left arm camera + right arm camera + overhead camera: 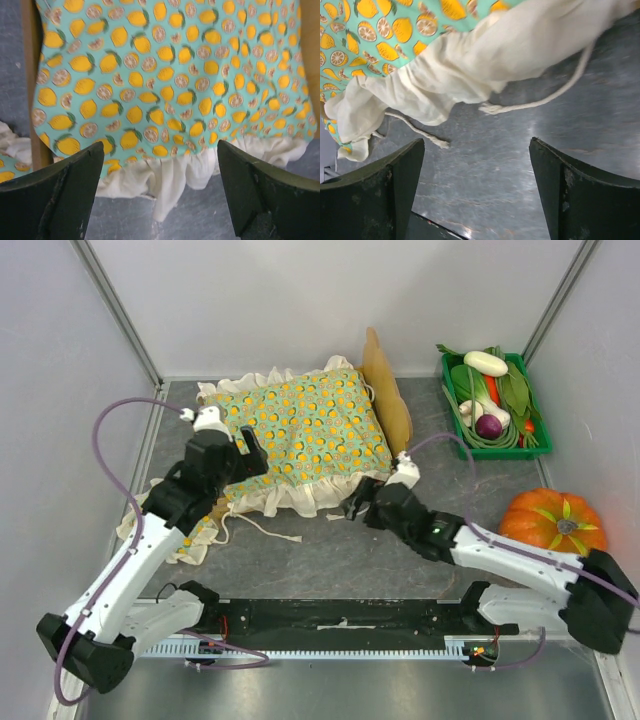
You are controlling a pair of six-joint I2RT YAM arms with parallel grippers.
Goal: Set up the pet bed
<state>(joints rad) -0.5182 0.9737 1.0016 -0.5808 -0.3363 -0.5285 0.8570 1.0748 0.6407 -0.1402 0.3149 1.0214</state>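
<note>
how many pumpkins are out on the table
1. The orange pumpkin sits on the right side of the table, nearer the arms' bases than the green crate of vegetables. None shows in the crate, though its piled contents could hide something small.

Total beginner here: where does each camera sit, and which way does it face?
Top external: fixed above and behind the arms, looking down on the grey table; both arms show, by the teal lemon-print frilled cushion on the light-wood pet bed.
Left wrist: behind the left gripper, facing the cushion's edge between its dark fingers.
Right wrist: behind the right gripper, facing the grey table between its fingers, with the cushion's cream frill beyond.
Shared: all three see the cushion.
</note>
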